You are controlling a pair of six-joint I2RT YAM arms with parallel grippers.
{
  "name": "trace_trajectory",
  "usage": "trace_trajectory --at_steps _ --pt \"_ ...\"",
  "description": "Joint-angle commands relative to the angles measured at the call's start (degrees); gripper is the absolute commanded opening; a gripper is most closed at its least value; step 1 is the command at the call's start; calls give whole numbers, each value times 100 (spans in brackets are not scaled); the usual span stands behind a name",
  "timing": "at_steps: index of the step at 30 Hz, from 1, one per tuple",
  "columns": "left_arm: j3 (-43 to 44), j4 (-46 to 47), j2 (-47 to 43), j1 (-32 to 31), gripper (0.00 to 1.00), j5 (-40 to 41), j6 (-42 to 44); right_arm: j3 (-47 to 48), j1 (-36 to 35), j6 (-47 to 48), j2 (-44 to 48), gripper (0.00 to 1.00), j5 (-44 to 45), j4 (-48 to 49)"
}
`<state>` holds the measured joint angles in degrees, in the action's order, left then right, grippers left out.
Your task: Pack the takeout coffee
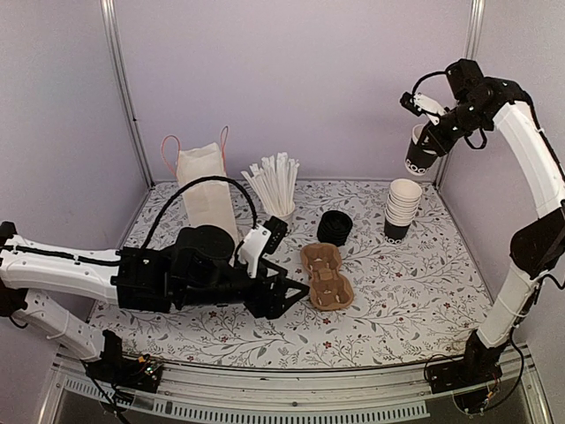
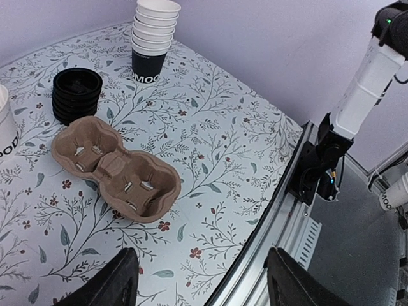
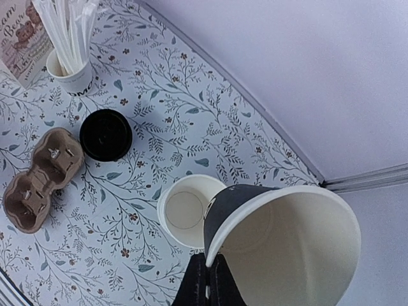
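Early stage: cup (image 1: 420,152) held high at 2 o'clock, unlidded; carrier (image 1: 326,276) empty.
Right gripper (image 3: 208,271) pinches its rim; left gripper (image 2: 201,290) spread.

Open worktop (image 1: 406,291) front right and mid right, I can pass there freely. My left arm (image 1: 79,269) hangs well above the front left and blocks it, left pincer (image 1: 296,293) above and short of the cardboard carrier (image 1: 327,276); right arm (image 1: 530,150) hangs high at back right with a lidless cup (image 1: 421,150). Back row's crowded: paper bag (image 1: 207,190), straw cup (image 1: 276,185), lid stack (image 1: 335,227), cup stack (image 1: 403,210), narrow gaps.
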<state>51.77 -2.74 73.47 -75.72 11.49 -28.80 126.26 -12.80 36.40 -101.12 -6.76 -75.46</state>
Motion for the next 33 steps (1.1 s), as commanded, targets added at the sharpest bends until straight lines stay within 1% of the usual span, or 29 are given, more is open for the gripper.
trace_trajectory --at_steps 1,3,6,9,12,14,15,17,19,23,24,25,29,33 --pt "464 -567 422 182 70 211 -329 187 -22 145 598 0 -586 -285" --pt "693 -829 710 271 69 265 -604 -245 -23 229 876 0 -1053 -218" --pt "1049 -1132 1228 427 66 280 -1065 -1564 -28 367 1614 0 -1617 370" --pt "1340 -1266 1753 564 65 82 -1326 -2993 -21 656 2422 0 -2500 887" --pt "1511 -1301 2180 735 65 -212 -1496 -3954 -38 828 2929 0 -3019 1105" --pt "1514 -1171 2394 857 67 -390 -1560 -4399 -39 850 3239 0 -3109 1186" --pt "1509 -1106 2493 900 71 -426 -1616 -4609 -40 851 3345 0 -3138 1237" --pt "1564 -1080 2720 990 75 -478 -1697 -4970 -43 828 3614 0 -3177 1321" --pt "1594 -925 2922 1063 77 -567 -1692 -5168 -45 816 3877 0 -3194 1328" --pt "1647 -492 3272 1320 81 -702 -1777 -5259 -45 821 4152 0 -3151 1272" --pt "1663 -382 3356 1409 88 -776 -1763 -5247 -47 810 4166 0 -3170 1259" --pt "1696 -272 3439 1481 98 -872 -1724 -5235 -40 801 4190 0 -3189 1243" --pt "2004 157 3869 1577 100 -1282 -1233 -5126 -39 730 4223 0 -3244 1230" --pt "2574 178 4503 1538 100 -1838 -917 -5073 -39 647 4264 0 -3192 1336"
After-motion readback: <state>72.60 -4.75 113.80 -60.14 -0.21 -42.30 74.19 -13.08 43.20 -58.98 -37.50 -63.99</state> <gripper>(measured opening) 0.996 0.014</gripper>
